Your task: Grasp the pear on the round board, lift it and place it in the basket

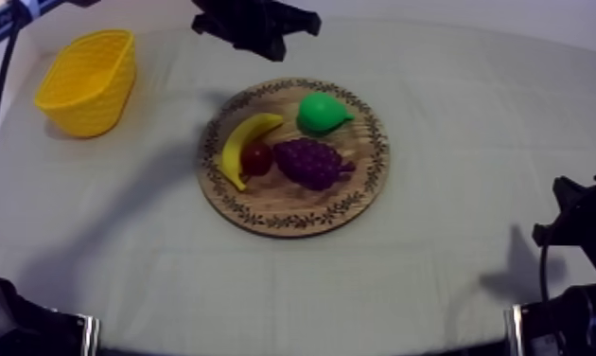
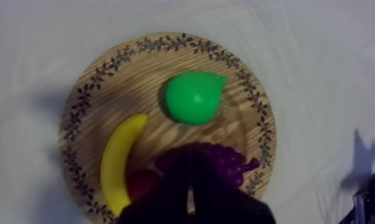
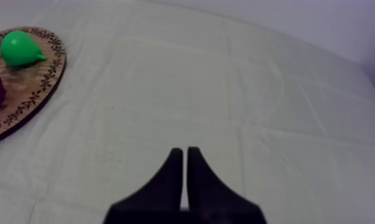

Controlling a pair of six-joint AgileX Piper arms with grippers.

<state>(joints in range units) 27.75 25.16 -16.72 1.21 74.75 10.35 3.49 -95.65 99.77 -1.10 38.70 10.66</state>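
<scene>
Pear (image 1: pixel 322 112) is sitting at about 1 o'clock on the wooden board (image 1: pixel 264 213), apart from the grapes (image 1: pixel 311 163), its narrow end pointing toward 3 o'clock. Your left fingers (image 2: pixel 177 193) are hanging over the grapes, clenched together on nothing, so by my reading you are lining up the reach and not yet grasping. Your right fingers (image 3: pixel 169 179) are likewise clenched on nothing, resting over bare cloth at about 4 o'clock on the desk (image 1: pixel 472 104), well apart from the board.

To do this step well, you are going to be spreading the left fingers before lowering them, and shifting them off the grapes toward the pear. Aiming for the round body looks safer than the narrow end, which is probably going to slip. Coming straight down is giving the grapes, lying at 7 o'clock from the pear, the least chance of a knock.

For room, the yellow basket (image 1: pixel 86 80) is standing at 10 o'clock on the desk, near its far left edge. The banana (image 1: pixel 245 147) and the small red fruit (image 1: pixel 256 158) are lying at 9 o'clock on the board, under the likely path, so you are going to be lifting well clear of them and of the basket's rim. The cloth between board and basket is lying bare.
</scene>
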